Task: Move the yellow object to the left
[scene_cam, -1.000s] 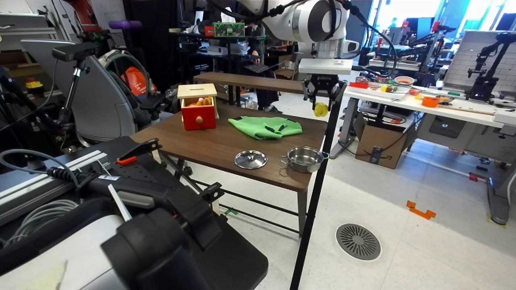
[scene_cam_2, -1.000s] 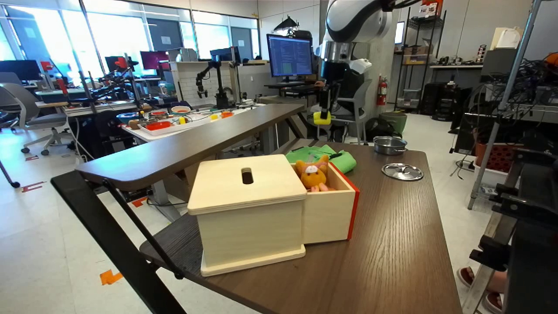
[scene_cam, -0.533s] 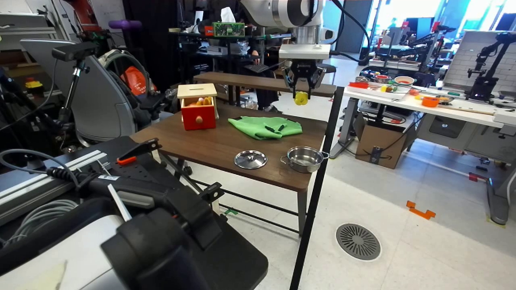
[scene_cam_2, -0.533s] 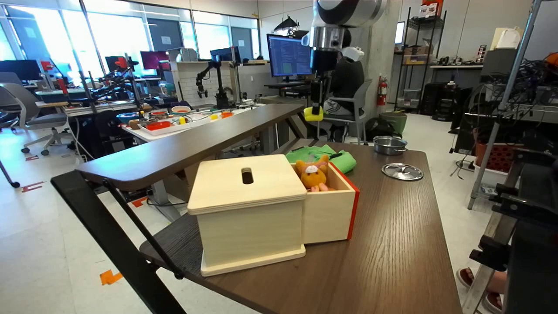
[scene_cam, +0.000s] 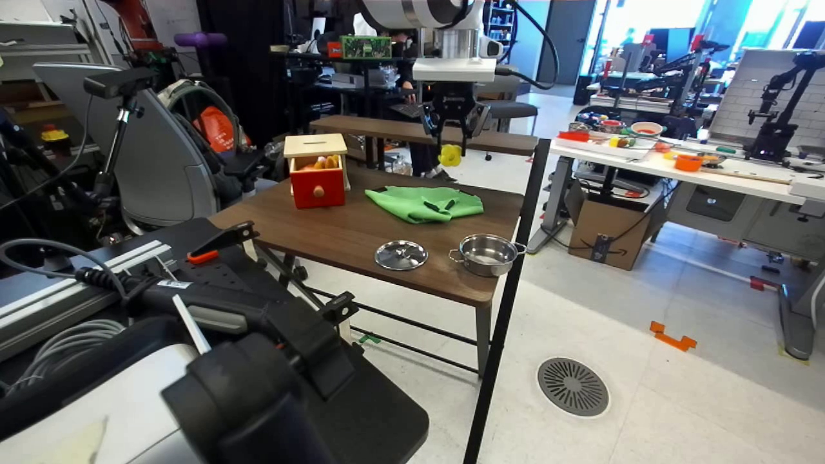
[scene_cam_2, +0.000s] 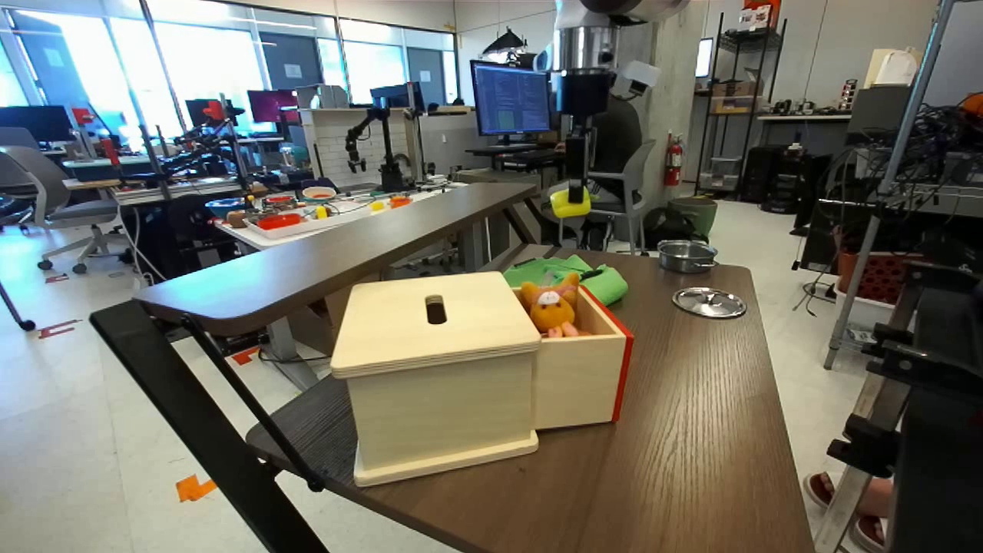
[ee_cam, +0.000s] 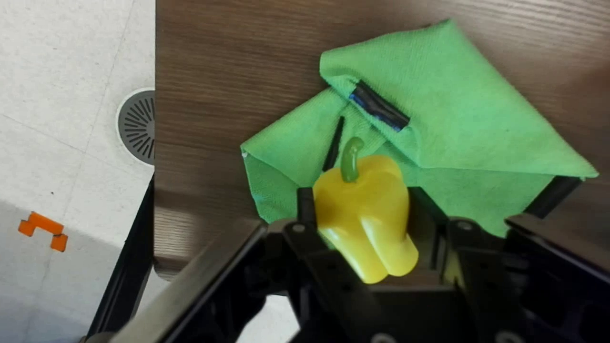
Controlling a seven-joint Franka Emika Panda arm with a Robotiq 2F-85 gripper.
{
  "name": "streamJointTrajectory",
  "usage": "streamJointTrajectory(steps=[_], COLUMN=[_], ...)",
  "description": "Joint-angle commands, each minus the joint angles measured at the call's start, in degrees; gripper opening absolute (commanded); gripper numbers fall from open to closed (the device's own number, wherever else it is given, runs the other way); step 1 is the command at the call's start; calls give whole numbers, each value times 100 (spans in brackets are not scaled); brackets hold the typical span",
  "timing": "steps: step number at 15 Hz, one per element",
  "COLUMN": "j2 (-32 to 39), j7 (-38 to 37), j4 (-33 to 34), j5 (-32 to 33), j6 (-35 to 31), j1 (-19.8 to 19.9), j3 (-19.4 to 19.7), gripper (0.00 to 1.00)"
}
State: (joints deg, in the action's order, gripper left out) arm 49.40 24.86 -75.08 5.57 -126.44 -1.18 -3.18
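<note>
The yellow object is a yellow toy bell pepper with a short green stem [ee_cam: 364,209], seen close up in the wrist view. My gripper [ee_cam: 361,202] is shut on it, with one finger on each side and both touching it. The pepper also shows in both exterior views [scene_cam: 450,156] [scene_cam_2: 570,203], hanging in the air from the gripper [scene_cam: 452,147]. It is held above the table, over or near the far part of the green cloth [scene_cam: 412,207]. In the wrist view the stem points away from the gripper's base.
A wooden box with an open red-fronted drawer [scene_cam: 319,188] holds an orange plush toy [scene_cam_2: 551,311]. A metal pot [scene_cam: 488,256] and its lid [scene_cam: 401,256] sit near the table [scene_cam: 335,235] edge. A raised brown shelf [scene_cam_2: 369,238] runs along one side. Dark strips [ee_cam: 380,105] lie on the cloth.
My gripper, still shut on the yellow pepper, has moved left and slightly up in an exterior view, from beyond the table's edge to behind the green cloth. The things on the table have not moved.
</note>
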Motion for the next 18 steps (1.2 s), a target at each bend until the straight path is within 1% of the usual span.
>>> streamJointTrajectory(steps=[1,7,13,15,16,18], j2=[-839,-1732,-2685,-2996,-3117,-3245], j7=[-23,-98,-253,-248,-299,-405], j4=[-1402,-3187,-5119,-5797,-6146,-6573], j5=[274,630,760,682,710,755], j6=[-460,-1091,-1836,-2156,-2416,-2855], j1=[-76,-261,-412,-384,-384,-391], j3=[-82,-218,-362,-459,-455,-417], gripper=[25,25,25,25,25,25])
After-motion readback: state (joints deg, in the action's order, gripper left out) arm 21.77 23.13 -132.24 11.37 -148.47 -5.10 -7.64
